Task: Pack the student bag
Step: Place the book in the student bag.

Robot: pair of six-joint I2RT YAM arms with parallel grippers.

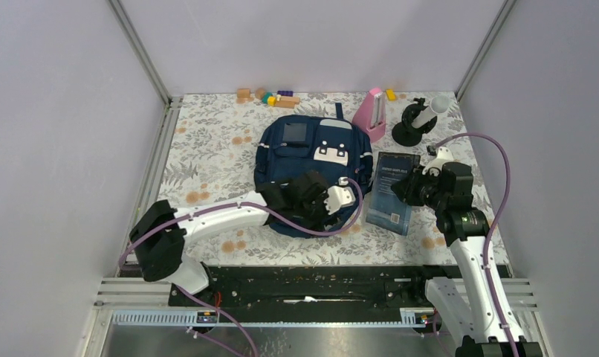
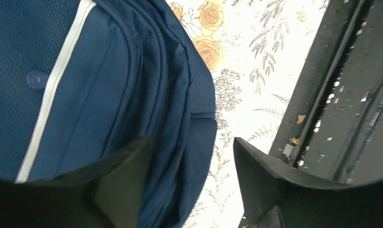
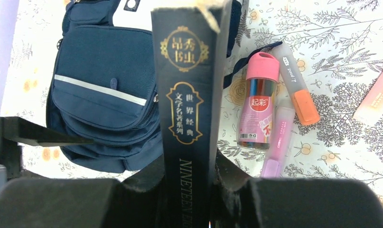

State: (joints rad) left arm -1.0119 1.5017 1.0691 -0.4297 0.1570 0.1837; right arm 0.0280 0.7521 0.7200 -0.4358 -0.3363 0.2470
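Observation:
The student bag (image 1: 311, 152), navy blue with thin white stripes, lies flat in the middle of the table. My left gripper (image 1: 319, 208) hovers at the bag's near edge. In the left wrist view it (image 2: 190, 138) is open, one finger over the blue fabric (image 2: 109, 95), the other over the tablecloth. My right gripper (image 1: 414, 186) is shut on a dark book (image 1: 392, 192), held right of the bag. The right wrist view shows the book's spine (image 3: 189, 104) clamped between the fingers (image 3: 154, 173), with the bag (image 3: 104, 95) beyond on the left.
Under the book lie a pink-capped tube of coloured pens (image 3: 260, 107), an orange highlighter (image 3: 296, 88) and a pink highlighter (image 3: 277, 142). At the back stand a pink metronome-like item (image 1: 372, 113), a black stand with a white tube (image 1: 419, 119) and wooden blocks (image 1: 274, 97). A black rail (image 1: 319, 282) runs along the near edge.

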